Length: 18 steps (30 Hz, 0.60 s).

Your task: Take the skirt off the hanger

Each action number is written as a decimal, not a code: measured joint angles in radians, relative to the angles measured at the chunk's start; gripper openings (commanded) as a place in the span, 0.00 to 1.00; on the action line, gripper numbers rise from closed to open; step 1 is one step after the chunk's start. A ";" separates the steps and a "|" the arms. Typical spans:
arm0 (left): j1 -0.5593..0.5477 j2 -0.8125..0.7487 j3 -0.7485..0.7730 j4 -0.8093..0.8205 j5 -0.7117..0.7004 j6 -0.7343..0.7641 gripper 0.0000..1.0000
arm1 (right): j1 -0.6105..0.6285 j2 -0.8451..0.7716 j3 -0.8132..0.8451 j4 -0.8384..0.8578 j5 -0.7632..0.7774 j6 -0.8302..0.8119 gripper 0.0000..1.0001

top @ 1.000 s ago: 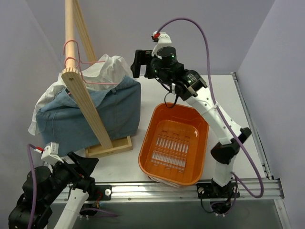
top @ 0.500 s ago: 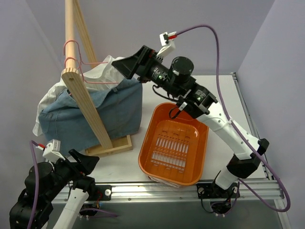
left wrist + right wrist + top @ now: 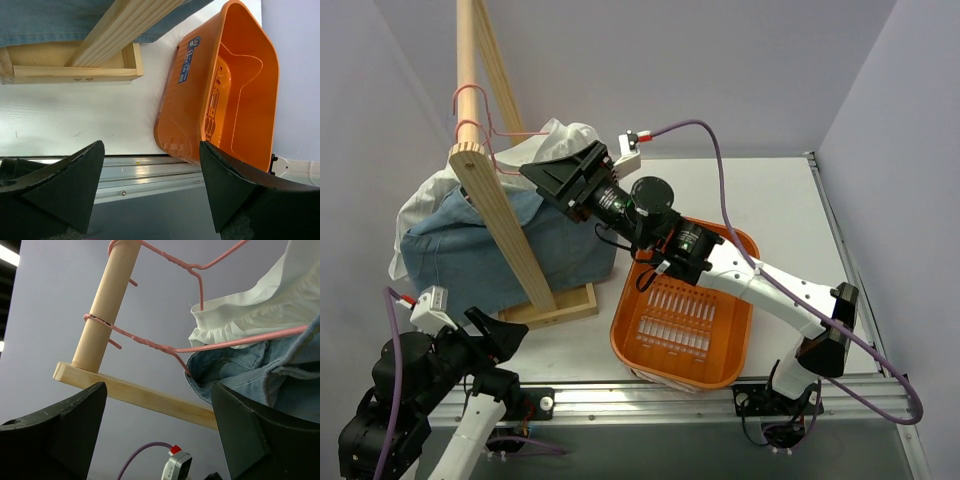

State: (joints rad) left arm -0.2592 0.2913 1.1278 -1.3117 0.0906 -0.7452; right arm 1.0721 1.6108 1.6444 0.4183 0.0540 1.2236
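The blue denim skirt (image 3: 565,235) hangs on a pink wire hanger (image 3: 520,172) hooked over the wooden rack's rod (image 3: 468,60). In the right wrist view the hanger (image 3: 145,342) runs into the skirt's waistband (image 3: 225,370). My right gripper (image 3: 558,175) is open at the skirt's upper right corner. Its jaws point at the hanger with nothing between them (image 3: 157,390), and the waistband sits just above the right finger (image 3: 260,430). My left gripper (image 3: 498,335) is open low at the near left, away from the skirt, with its jaws (image 3: 151,150) over the table's front rail.
A white garment (image 3: 555,140) hangs on a second pink hanger (image 3: 470,95) behind the skirt. The rack's slanted beam (image 3: 505,225) and its base frame (image 3: 560,305) stand in front of the skirt. An orange basket (image 3: 630,330) sits right of the rack.
My right arm has swung up and to the left, from above the basket to the skirt's top edge, and its jaws have narrowed a little. The left arm has barely moved.
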 measured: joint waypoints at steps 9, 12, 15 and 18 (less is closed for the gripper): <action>0.000 0.001 0.037 -0.010 -0.004 0.002 0.85 | 0.050 0.036 -0.017 0.104 0.216 0.174 0.74; 0.000 0.002 0.037 -0.013 -0.004 0.003 0.85 | 0.056 0.092 0.029 0.113 0.254 0.222 0.73; 0.000 0.002 0.041 -0.020 -0.005 0.008 0.85 | 0.069 0.135 0.038 0.118 0.298 0.253 0.73; 0.000 0.003 0.053 -0.025 -0.009 0.018 0.85 | 0.100 0.153 0.036 0.113 0.353 0.267 0.72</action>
State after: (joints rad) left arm -0.2592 0.2947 1.1805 -1.3369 0.0818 -0.7269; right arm 1.1721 1.7638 1.6806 0.5316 0.4068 1.4902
